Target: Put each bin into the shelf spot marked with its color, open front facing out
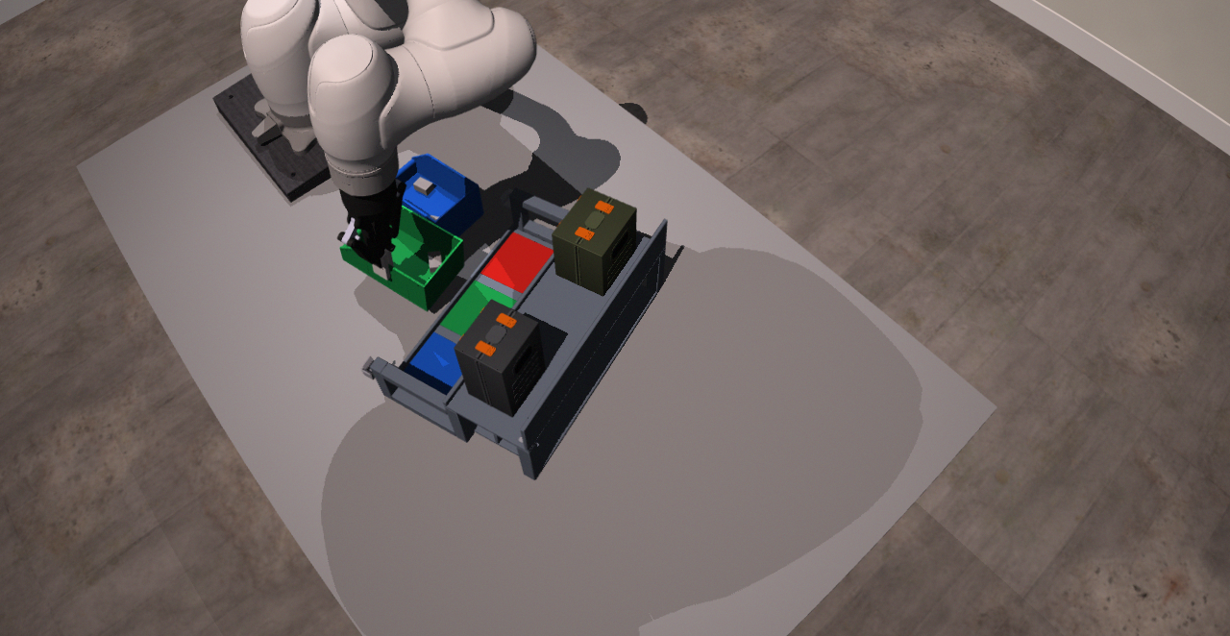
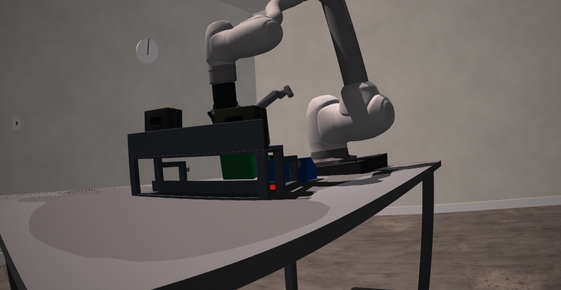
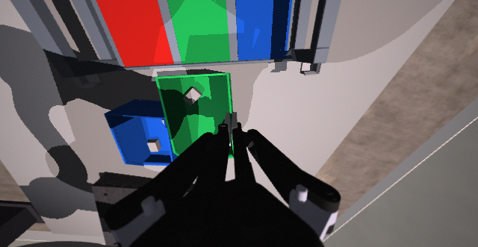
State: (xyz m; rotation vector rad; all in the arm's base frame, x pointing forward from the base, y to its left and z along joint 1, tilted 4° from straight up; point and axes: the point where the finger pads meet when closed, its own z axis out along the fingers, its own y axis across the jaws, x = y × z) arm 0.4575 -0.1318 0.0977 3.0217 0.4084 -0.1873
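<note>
The green bin [image 1: 404,257] is just in front of the shelf [image 1: 525,323], its far end facing the green mark [image 3: 198,19]. A small grey part [image 3: 192,95] lies inside it. My gripper [image 3: 231,119] is shut on the bin's thin right side wall, reaching down from above; it also shows in the top view [image 1: 382,266]. The blue bin [image 1: 434,189] stands behind the green one on the table and holds a grey part [image 3: 153,145]. The shelf's red mark [image 3: 128,19] and blue mark [image 3: 258,16] lie on either side of the green mark.
On the shelf's low top board stand an olive box [image 1: 595,238] and a black box [image 1: 499,355]. The robot's base plate [image 1: 258,129] is behind the bins. The green bin shows through the shelf frame in the exterior view [image 2: 237,165].
</note>
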